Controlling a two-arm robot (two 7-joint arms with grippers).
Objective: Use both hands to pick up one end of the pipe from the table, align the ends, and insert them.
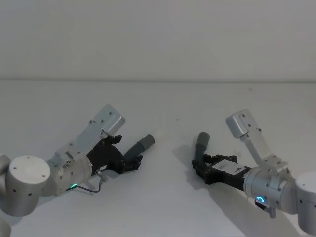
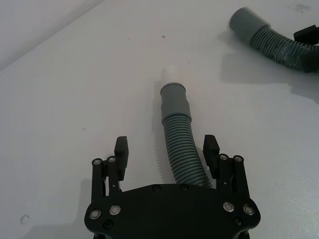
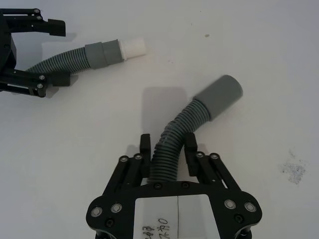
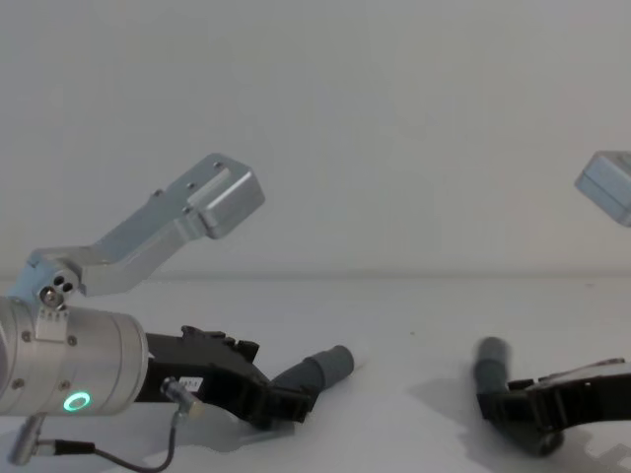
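- Left gripper [image 2: 166, 141] sits low on the matte white table [image 1: 163, 98], its fingers spread loosely either side of the white-tipped hose piece [image 2: 182, 149].
- Right gripper [image 3: 167, 140] pinches the other hose piece [image 3: 174, 132], whose grey cuff [image 3: 222, 97] is tilted up.
- A plain pale wall [image 1: 158, 34] stands behind the table.
- A grey scuff [image 3: 294, 170] marks the table near the right gripper.

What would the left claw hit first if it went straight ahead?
The dark grey ribbed hose piece lying between the open fingers of the left gripper; past its cuff, seemingly bare white table.
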